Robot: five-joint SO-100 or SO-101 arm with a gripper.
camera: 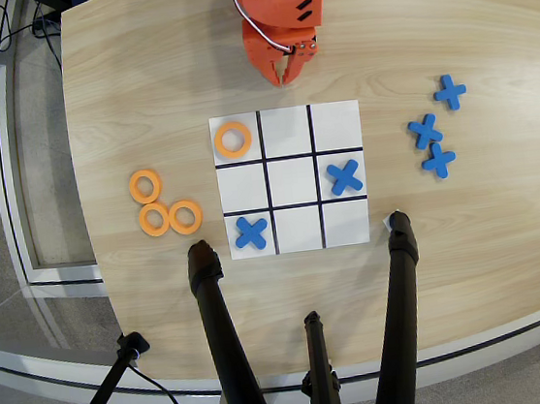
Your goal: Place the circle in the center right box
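Three loose orange rings (165,207) cluster near the table's (508,233) left edge, so the empty, shut gripper (289,73) at the far edge risks nudging neighbours or choosing the cross-filled cell instead of the center left box.

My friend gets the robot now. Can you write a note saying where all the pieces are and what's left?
Orange two-finger gripper: above the board's top edge, holding nothing; shut.
White nine-cell board: one flat orange ring sits in the top-left cell; blue X-shaped pieces lie in the middle-right cell and bottom-left cell.
Three spare orange rings wait left of the board, three spare blue crosses on the right.
Left: pick a spare ring and place it in the empty middle-left cell.
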